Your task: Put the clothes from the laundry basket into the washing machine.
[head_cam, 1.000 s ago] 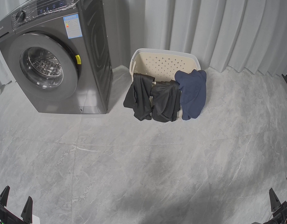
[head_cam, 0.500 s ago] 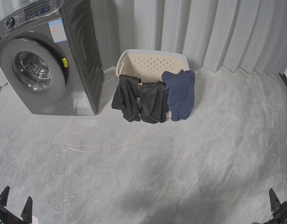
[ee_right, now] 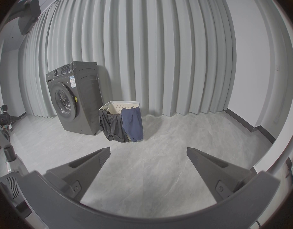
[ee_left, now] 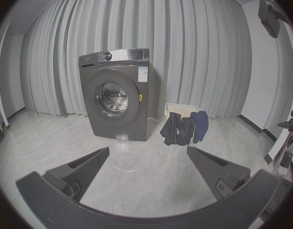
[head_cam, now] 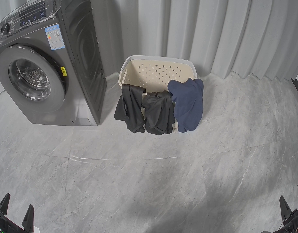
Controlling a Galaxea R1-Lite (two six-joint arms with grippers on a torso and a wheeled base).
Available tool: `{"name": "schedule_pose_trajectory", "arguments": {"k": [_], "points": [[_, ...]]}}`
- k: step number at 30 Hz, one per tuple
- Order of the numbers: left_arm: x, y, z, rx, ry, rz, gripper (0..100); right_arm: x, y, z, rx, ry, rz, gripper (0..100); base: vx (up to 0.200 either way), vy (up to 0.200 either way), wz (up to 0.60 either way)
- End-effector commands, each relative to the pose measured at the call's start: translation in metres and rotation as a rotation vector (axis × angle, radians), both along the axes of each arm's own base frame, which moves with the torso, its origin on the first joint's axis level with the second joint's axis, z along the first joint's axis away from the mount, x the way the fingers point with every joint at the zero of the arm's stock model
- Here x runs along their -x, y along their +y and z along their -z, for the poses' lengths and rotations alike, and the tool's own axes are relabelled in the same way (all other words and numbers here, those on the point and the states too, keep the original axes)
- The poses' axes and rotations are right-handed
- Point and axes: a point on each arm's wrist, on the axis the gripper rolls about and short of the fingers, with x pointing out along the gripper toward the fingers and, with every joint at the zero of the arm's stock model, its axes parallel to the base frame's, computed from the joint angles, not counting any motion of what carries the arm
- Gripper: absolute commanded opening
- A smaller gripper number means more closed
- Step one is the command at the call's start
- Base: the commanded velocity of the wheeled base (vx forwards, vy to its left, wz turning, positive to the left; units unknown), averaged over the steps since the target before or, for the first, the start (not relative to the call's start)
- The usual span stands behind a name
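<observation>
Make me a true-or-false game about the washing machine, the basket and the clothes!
1. The washing machine door is shut. True.
2. The laundry basket stands on top of the machine. False: it stands on the floor beside it.
3. Three garments hang over the basket's front rim. True.
4. The blue garment hangs nearest the machine. False: it hangs farthest; a dark garment is nearest.
5. The left gripper holds clothes. False: it is open and empty.
</observation>
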Motion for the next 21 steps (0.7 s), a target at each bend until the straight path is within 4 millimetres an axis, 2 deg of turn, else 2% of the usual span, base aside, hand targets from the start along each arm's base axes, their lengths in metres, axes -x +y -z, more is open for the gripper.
{"name": "schedule_pose_trajectory", "arguments": {"k": [1, 10, 19, 21], "points": [[0.0000, 0.0000, 0.0053, 0.001, 0.001, 0.000, 100, -0.0003, 0.0000, 0.0047, 0.000, 0.005, 0.000, 100, 0.200, 0.000, 0.00], [0.0000, 0.0000, 0.0053, 0.005, 0.001, 0.000, 100, -0.0003, 0.0000, 0.0047, 0.000, 0.005, 0.000, 100, 0.200, 0.000, 0.00], [0.0000, 0.0000, 0.0053, 0.005, 0.001, 0.000, 100, -0.0003, 0.0000, 0.0047, 0.000, 0.005, -0.001, 100, 0.000, 0.000, 0.00], [0.0000, 0.0000, 0.0053, 0.005, 0.001, 0.000, 100, -0.0003, 0.0000, 0.0047, 0.000, 0.005, -0.001, 100, 0.000, -0.200, 0.00]]}}
